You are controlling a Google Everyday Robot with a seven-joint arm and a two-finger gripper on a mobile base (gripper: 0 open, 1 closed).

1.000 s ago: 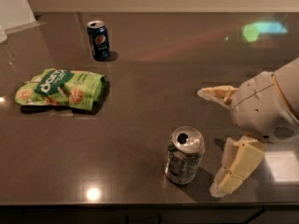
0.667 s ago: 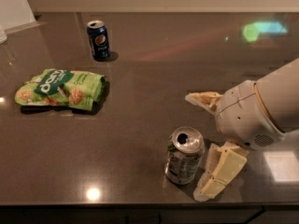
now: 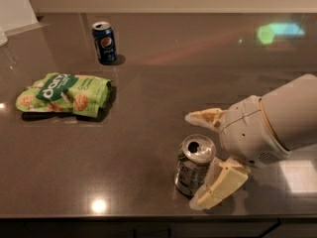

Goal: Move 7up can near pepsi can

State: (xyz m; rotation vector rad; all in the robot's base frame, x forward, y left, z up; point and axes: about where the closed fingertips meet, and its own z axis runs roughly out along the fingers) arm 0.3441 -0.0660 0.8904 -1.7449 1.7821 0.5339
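White arm [image 3: 282, 115] low from right | gripper [image 3: 195, 160] fingers wide, flanking 7up can [image 3: 189, 176]

Glossy table [image 3: 148, 88], shiny metal 7up can [image 3: 193, 170], matt plastic gripper [image 3: 193, 159] by it

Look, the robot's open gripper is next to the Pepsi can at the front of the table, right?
Not quite. In the camera view, the can by the open gripper at the front of the table is the 7up can, silvery with green markings. The Pepsi can stands far back on the left.
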